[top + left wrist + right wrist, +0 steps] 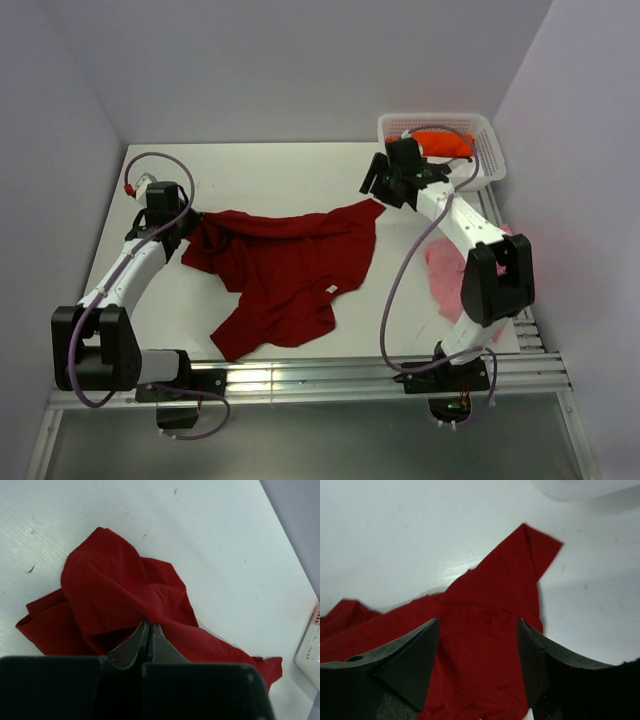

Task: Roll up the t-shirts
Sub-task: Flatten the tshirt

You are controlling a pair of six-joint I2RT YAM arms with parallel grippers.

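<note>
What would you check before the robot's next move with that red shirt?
1. Left claw pinching the dark red cotton t-shirt: ok, shut on its bunched edge.
2. Right claw ready to grab: ok, open over the shirt's pointed corner, nothing held.
3. Shirt lying flat for rolling: not ok, crumpled and skewed.
4. Pale pink t-shirt out of the way: ok, apart from the red one.
5. Bright orange t-shirt: ok, inside the white plastic lattice basket.

Bright, even overhead light. The white table shows a mild glare patch in the right wrist view, which is soft and blurred; shadows beside the red shirt are soft.
</note>
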